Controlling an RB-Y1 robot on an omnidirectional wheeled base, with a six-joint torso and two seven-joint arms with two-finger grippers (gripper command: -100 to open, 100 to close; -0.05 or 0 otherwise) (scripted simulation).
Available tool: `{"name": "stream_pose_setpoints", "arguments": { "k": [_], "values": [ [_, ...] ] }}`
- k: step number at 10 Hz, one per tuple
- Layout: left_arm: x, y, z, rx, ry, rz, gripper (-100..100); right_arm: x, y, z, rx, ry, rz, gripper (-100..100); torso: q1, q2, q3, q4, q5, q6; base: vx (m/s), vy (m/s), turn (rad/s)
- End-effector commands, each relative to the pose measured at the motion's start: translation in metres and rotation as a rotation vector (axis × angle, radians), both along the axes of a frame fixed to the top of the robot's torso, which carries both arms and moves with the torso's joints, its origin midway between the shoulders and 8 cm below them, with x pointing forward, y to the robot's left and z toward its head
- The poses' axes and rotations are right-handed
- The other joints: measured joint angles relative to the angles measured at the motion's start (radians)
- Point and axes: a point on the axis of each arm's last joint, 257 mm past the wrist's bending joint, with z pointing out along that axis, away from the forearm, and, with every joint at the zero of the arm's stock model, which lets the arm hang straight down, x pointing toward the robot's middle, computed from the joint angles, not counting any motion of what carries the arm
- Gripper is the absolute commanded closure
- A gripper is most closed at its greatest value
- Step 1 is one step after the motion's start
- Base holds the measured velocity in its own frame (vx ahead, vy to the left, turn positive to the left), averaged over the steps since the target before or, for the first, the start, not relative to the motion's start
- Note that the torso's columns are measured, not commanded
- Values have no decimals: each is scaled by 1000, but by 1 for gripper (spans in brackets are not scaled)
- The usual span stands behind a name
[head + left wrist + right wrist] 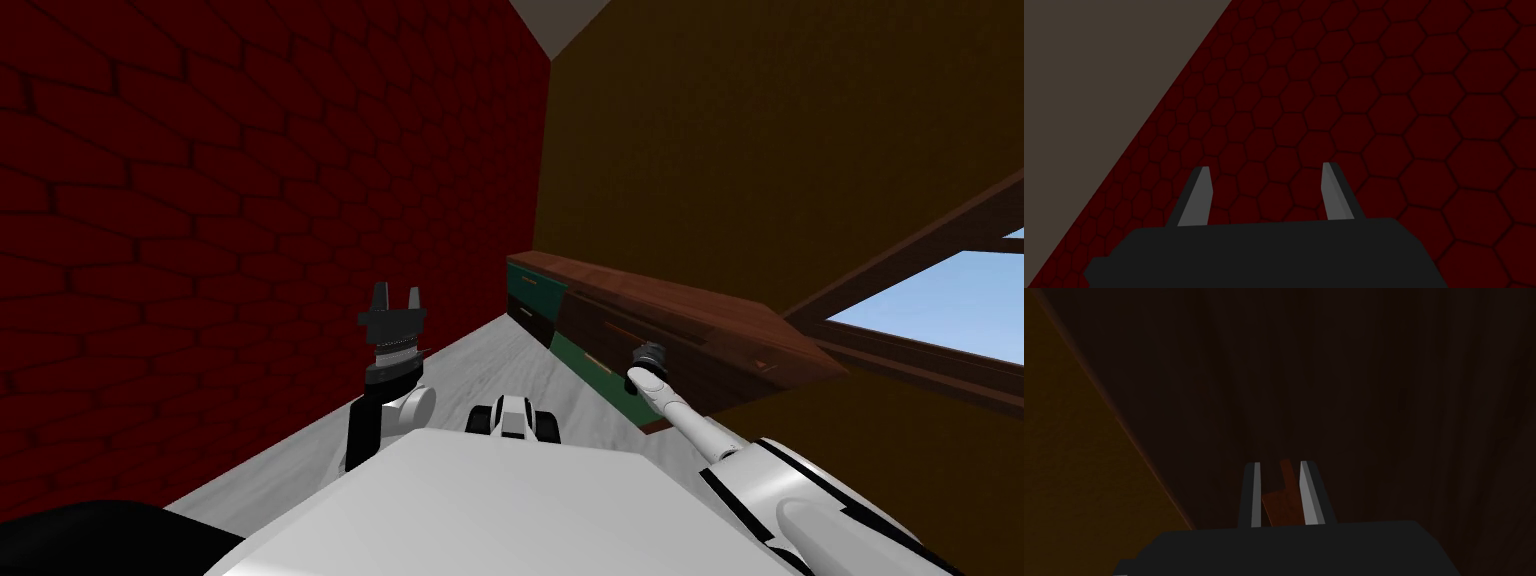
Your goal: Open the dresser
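The long, low dark brown wooden dresser (690,312) with green panels on its front is standing along the right wall, running from near my right side to the far corner. The right arm (690,415) is reaching out to the near part of its front. In the right wrist view the right gripper (1280,463) is sitting close against the dark brown front, and its fingers (1255,493) are drawn close together, pinching a small reddish-brown handle (1281,500) between them.

The left gripper (395,295) is hanging raised on the left, well apart from the dresser, with its fingers (1196,200) spread wide and holding nothing. Nothing is lying between the right arm and the dresser front.

A pale grey floor (470,370) is running as a narrow strip from me to the far corner, between the dresser and a dark red brick wall (200,200) on the left. A dark ochre wall (750,150) is rising behind the dresser on the right, and the same ochre is showing beside the dresser's edge in the right wrist view. Near on the right, a brown-framed window (940,300) is showing blue sky.
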Motion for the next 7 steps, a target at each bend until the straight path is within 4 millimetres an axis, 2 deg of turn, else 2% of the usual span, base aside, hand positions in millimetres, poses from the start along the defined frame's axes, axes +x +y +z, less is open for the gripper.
{"name": "stream_pose_setpoints", "arguments": {
  "k": [1,3,5,6,7],
  "values": [
    [0,0,0,0,0,0,0,-2,-5,1,1,0,-18,100,1,0,0,0,0,-2,-99,22,33],
    [0,0,0,0,0,0,0,1,-1,-1,5,4,-10,100,2,0,0,-1,0,5,-104,134,-33],
    [0,0,0,0,0,0,0,3,2,-1,8,4,-3,100,-1,2,2,-1,-2,1,-106,186,-32],
    [0,0,0,0,0,0,0,-3,-5,-1,2,5,-18,100,-1,0,0,0,-1,-2,-51,92,-41],
    [0,0,0,0,0,0,0,0,-15,6,2,13,-19,-100,-6,-2,-1,0,0,0,-29,51,-22]
  ]
}}
